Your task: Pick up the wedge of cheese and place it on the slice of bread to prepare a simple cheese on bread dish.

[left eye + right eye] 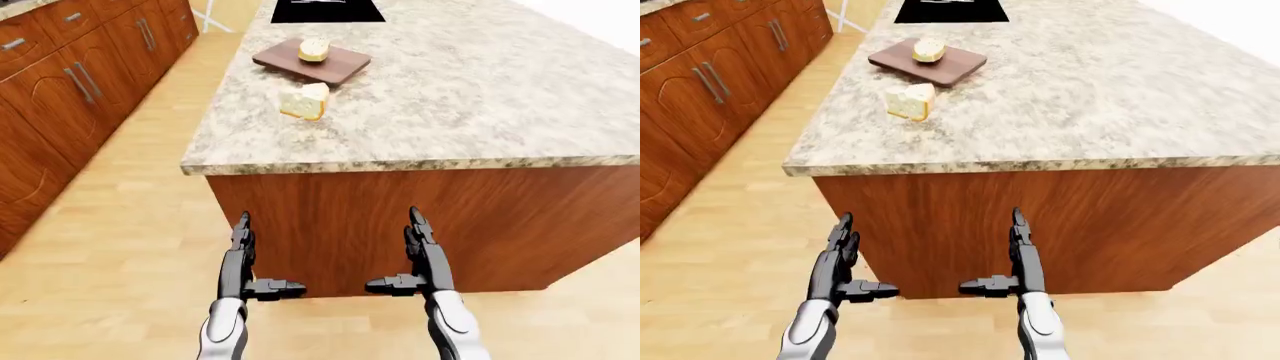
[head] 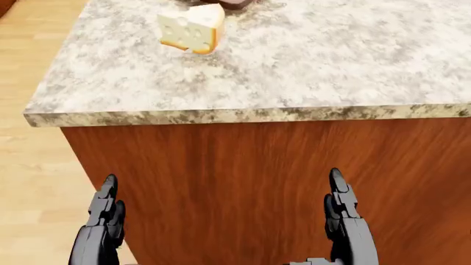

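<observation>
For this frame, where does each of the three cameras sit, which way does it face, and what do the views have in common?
Left-eye view: on the head, looking down and ahead over the speckled granite counter; shows the brown wooden cutting board with the slice of bread, the yellow cheese wedge, and both open hands, left hand and right hand.
Right-eye view: the same scene, shifted slightly leftward.
Head view: tilted lower and closer, on the counter edge and wooden side panel; only the fingers show.
Shared: cheese, counter, both hands.

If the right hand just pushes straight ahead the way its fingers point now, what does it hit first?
Most likely the wooden side panel of the island: the right hand sits below the countertop, open. Depth is unclear.
</observation>
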